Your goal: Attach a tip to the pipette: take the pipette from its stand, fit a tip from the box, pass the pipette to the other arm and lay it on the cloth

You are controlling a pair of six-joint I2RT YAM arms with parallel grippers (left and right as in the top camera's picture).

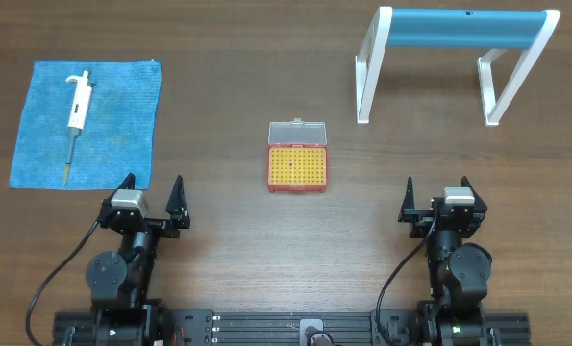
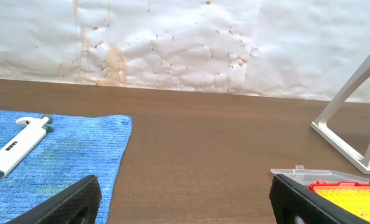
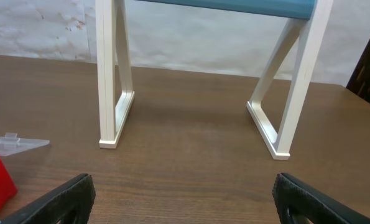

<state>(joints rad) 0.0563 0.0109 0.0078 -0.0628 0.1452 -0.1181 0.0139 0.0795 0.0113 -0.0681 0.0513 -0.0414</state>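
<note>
Both arms rest low in the frame, jaws spread wide and holding nothing: the left gripper (image 1: 154,183) at lower left, the right gripper (image 1: 437,183) at lower right. Just above the left one, the blue cloth (image 1: 122,120) takes up the upper left. The pipette (image 1: 79,101) lies lengthwise on it, its yellow tip (image 1: 67,173) pointing down the frame. The red tip box (image 1: 298,170) sits at centre with its clear lid flipped back. The white-and-blue stand (image 1: 459,29) is at upper right, well apart from the pipette.

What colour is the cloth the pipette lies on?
Blue. The rectangular textured cloth shows best in the top view.
</note>
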